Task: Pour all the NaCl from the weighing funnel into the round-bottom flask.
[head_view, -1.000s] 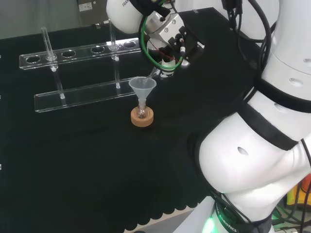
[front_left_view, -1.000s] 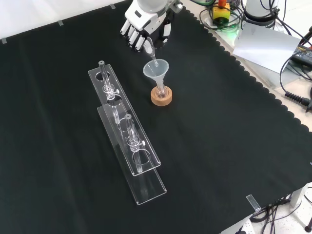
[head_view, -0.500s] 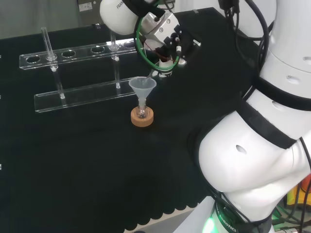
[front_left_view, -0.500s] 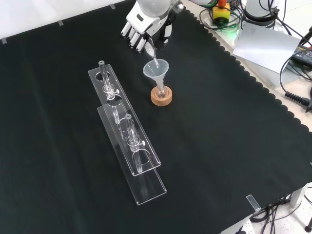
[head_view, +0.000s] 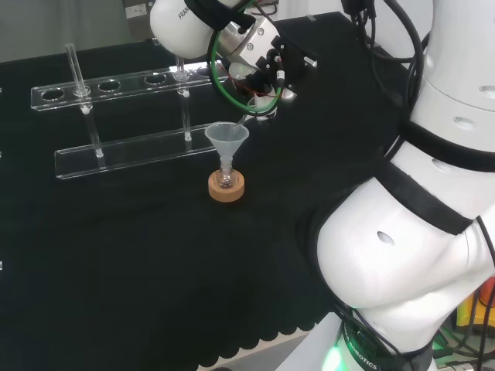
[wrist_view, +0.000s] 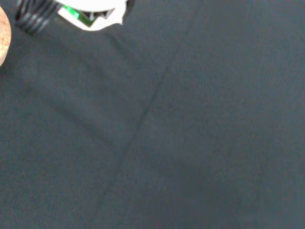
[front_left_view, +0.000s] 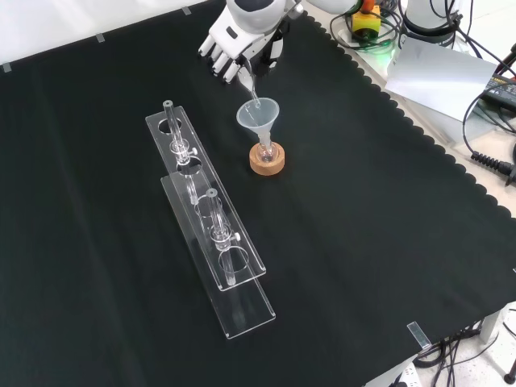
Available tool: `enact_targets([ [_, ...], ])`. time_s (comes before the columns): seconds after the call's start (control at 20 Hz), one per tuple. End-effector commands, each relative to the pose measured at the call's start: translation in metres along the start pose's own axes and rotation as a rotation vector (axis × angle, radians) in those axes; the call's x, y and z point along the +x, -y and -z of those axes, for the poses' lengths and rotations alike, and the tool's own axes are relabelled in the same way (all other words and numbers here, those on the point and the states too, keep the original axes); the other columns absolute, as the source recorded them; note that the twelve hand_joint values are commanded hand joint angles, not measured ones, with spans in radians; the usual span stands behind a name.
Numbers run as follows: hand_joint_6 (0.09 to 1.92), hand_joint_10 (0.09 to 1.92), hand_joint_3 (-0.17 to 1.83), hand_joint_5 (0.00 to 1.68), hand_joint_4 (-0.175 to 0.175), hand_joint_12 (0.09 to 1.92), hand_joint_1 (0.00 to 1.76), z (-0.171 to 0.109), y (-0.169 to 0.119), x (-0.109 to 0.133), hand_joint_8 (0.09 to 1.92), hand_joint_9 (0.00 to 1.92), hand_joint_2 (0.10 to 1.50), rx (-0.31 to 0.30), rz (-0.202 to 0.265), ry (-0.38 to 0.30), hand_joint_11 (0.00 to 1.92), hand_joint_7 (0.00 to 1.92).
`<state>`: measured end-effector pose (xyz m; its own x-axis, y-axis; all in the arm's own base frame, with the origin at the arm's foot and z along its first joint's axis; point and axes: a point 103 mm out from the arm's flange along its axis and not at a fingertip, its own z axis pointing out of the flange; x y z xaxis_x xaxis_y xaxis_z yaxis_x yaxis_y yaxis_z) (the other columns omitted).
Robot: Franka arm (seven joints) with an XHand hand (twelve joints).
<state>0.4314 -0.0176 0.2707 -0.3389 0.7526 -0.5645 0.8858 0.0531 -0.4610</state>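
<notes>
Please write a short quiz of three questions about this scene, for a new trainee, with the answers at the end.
1. True or false: the hand holds a thin clear tube tilted down toward the funnel.
2. What does the small flask stand on? A) a red ribbed ring B) a cork ring C) the bare cloth
3. In the front view, on which side of the funnel does the clear rack lie?

Key
1. True; the tube's lower end is at the funnel's mouth.
2. B, the cork ring.
3. On the left, running toward the lower part of the view.
</notes>
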Motion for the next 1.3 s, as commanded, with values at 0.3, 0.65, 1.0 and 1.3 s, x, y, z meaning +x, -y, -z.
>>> enact_targets([
  [0.3,1.06,0.51,0.74,1.07,0.175,1.27,1.06,0.004,0.000,0.002,0.67,0.86,0.71,-0.001,-0.001,0.058,0.50,0.62],
  [0.65,1.06,0.51,0.74,1.07,0.175,1.27,1.06,0.007,0.000,0.001,0.67,0.86,0.71,0.005,-0.005,0.092,0.49,0.62],
  [1.0,1.06,0.51,0.74,1.07,0.175,1.27,1.06,0.011,0.001,0.003,0.67,0.86,0.71,0.015,-0.015,0.123,0.49,0.62],
  [1.3,1.05,0.51,0.74,1.07,0.175,1.27,1.06,0.015,0.001,0.006,0.67,0.86,0.71,0.029,-0.024,0.156,0.49,0.62],
])
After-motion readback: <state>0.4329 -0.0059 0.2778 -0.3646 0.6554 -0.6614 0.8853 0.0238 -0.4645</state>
